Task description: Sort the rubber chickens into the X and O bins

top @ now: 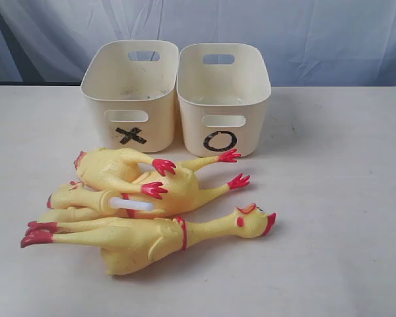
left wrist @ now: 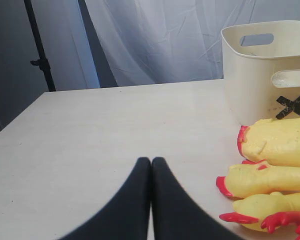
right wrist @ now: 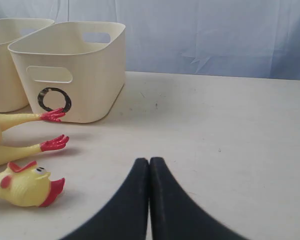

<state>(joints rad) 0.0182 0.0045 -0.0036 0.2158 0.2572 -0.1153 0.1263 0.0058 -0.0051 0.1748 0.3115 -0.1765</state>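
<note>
Three yellow rubber chickens lie in a heap in front of two cream bins. The front chicken (top: pixel 152 238) points its head (right wrist: pixel 27 187) to the right. A second chicken (top: pixel 178 188) lies behind it, and a third (top: pixel 112 168) rests on top. The X bin (top: pixel 130 92) stands at the back left, with the O bin (top: pixel 224 96) beside it on the right. Both bins look empty. My left gripper (left wrist: pixel 151 161) is shut and holds nothing, left of the heap (left wrist: pixel 275 175). My right gripper (right wrist: pixel 149 161) is shut and empty too, right of the front chicken's head. Neither gripper shows in the exterior view.
The pale table (top: pixel 343 218) runs wide on both sides of the heap. A wrinkled blue-white curtain (top: pixel 317 33) hangs behind the bins. A black stand pole (left wrist: pixel 40 47) rises beyond the table's far left corner.
</note>
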